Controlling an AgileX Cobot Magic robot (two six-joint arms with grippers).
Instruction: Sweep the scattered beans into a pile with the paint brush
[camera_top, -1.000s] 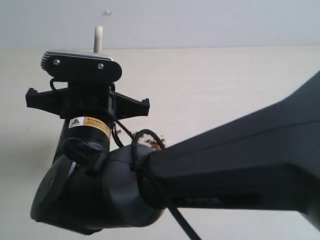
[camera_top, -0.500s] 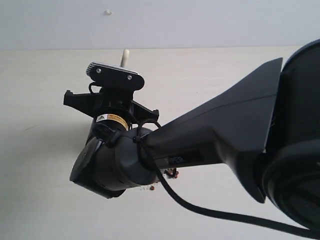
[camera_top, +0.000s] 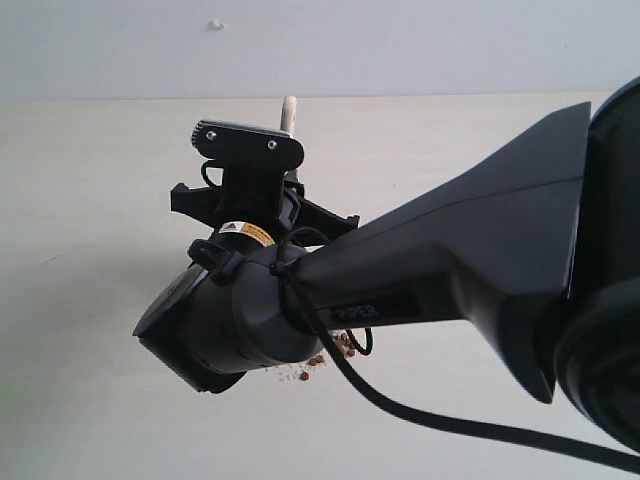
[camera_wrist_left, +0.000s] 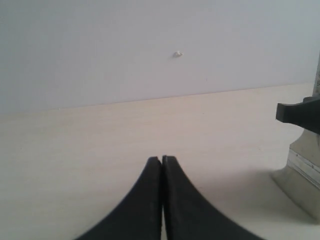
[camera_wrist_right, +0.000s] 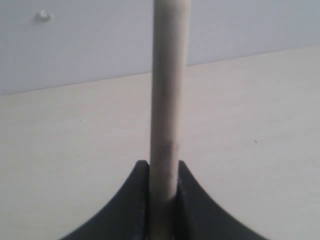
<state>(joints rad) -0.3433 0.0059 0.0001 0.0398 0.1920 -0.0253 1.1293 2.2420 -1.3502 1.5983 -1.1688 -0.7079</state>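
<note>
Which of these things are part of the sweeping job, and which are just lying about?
For the job: brush, clamped by its handle in the right gripper; beans, a few showing under the arm.
Just there: left gripper, shut on nothing; white speck on the wall.

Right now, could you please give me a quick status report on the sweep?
Right gripper shut on paint brush handle. Left gripper shut, empty. Few beans visible under right arm; arm blocks the rest.
</note>
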